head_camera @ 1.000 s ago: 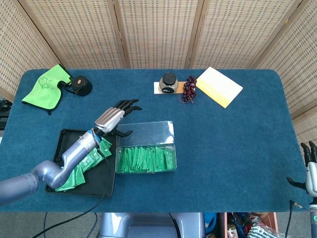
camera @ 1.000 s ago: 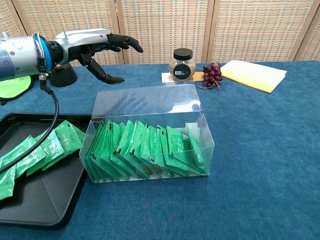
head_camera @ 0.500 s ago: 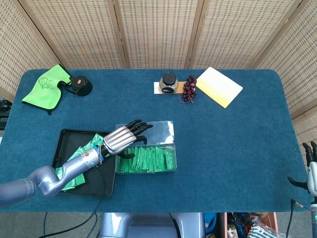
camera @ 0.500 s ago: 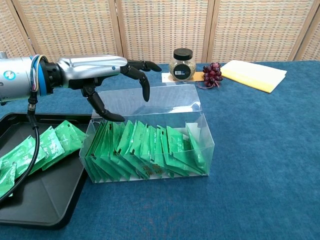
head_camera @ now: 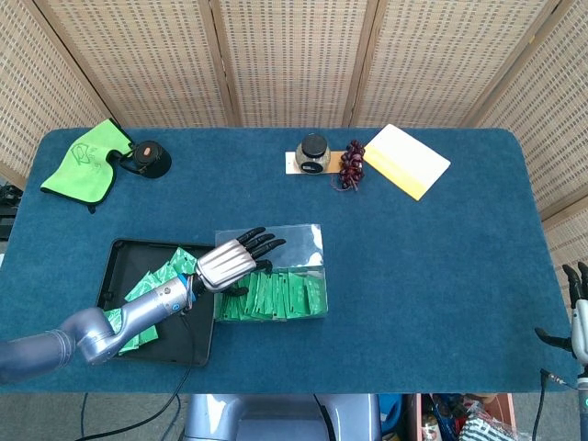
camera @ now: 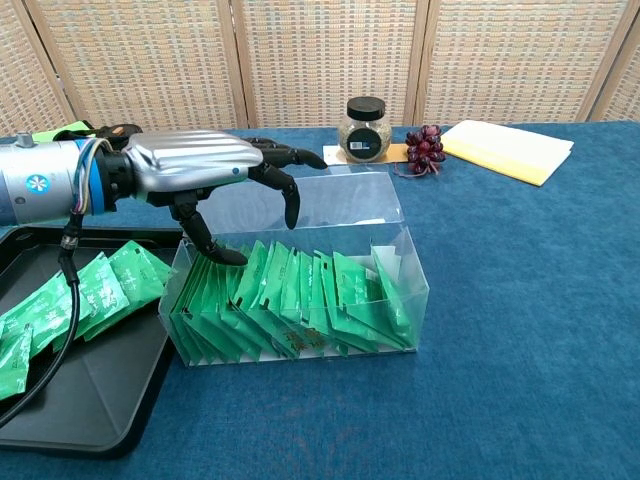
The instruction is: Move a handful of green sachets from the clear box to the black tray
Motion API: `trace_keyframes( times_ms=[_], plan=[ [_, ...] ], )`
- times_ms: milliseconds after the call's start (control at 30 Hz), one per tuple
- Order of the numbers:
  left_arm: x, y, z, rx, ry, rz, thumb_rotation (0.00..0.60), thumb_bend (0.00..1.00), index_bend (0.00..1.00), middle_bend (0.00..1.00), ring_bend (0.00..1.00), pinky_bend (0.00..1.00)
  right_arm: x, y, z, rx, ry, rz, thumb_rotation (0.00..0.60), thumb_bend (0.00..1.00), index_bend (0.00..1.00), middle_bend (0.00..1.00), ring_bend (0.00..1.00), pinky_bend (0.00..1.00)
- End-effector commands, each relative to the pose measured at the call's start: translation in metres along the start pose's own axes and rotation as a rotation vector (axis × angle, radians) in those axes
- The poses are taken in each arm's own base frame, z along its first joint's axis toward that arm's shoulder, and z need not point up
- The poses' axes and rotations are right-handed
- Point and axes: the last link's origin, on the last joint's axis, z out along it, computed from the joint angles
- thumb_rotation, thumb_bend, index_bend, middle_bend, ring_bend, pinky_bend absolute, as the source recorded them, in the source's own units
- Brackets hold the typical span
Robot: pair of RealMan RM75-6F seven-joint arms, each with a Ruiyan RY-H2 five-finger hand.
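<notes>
Several green sachets [camera: 60, 305] already lay fanned across the black tray [camera: 75, 400] at the near left; overlap kept me from counting them. Just beside the tray stood one clear box [camera: 300, 275], and in it a packed upright row of sachets [camera: 290, 300], too many and too overlapped to number. Over the box's left end hung the left hand [camera: 215, 175], fingers spread and bent downward, thumb tip at the sachet tops, holding nothing. Judging from that pose, the step in hand was the reach into the box for another handful. The next move would call for sinking the fingers between the packets, closing on a bunch without catching the thin wall, then lifting clear toward the tray.

One right hand [head_camera: 577, 312] showed only at the head view's lower right edge, well apart from the work, fingers apart and empty.

Farther back on the blue table [camera: 520, 260] were one small jar [camera: 366, 129] with a black lid, standing on a white card [head_camera: 296, 163], one bunch of dark grapes [camera: 424, 147] just beside it, and one pale yellow pad [camera: 508, 149]. At the far left were one green cloth [head_camera: 85, 162] and one black round object [head_camera: 147, 158].
</notes>
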Motion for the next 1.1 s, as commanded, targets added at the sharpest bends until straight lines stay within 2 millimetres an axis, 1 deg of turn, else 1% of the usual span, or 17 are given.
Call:
trace_keyframes(
  times_ms=[33, 233, 700, 1100],
  plan=[
    [-0.007, 0.003, 0.006, 0.001, 0.009, -0.005, 0.600, 0.26, 0.38, 0.00, 0.00, 0.00, -0.001, 0.000, 0.000, -0.002, -0.003, -0.001, 0.600, 0.00, 0.00, 0.00, 0.00, 0.00],
    [-0.014, 0.007, 0.016, -0.015, -0.003, 0.031, 0.600, 0.26, 0.38, 0.00, 0.00, 0.00, -0.001, 0.001, 0.001, -0.006, -0.005, 0.000, 0.600, 0.00, 0.00, 0.00, 0.00, 0.00],
    [-0.016, 0.007, 0.017, -0.022, -0.017, 0.071, 0.600, 0.27, 0.38, 0.00, 0.00, 0.00, -0.001, 0.002, 0.002, -0.011, -0.009, 0.001, 0.600, 0.00, 0.00, 0.00, 0.00, 0.00],
    [-0.017, 0.016, 0.029, -0.033, 0.007, 0.105, 0.600, 0.27, 0.38, 0.00, 0.00, 0.00, -0.002, 0.002, 0.002, -0.011, -0.012, 0.000, 0.600, 0.00, 0.00, 0.00, 0.00, 0.00]
  ],
)
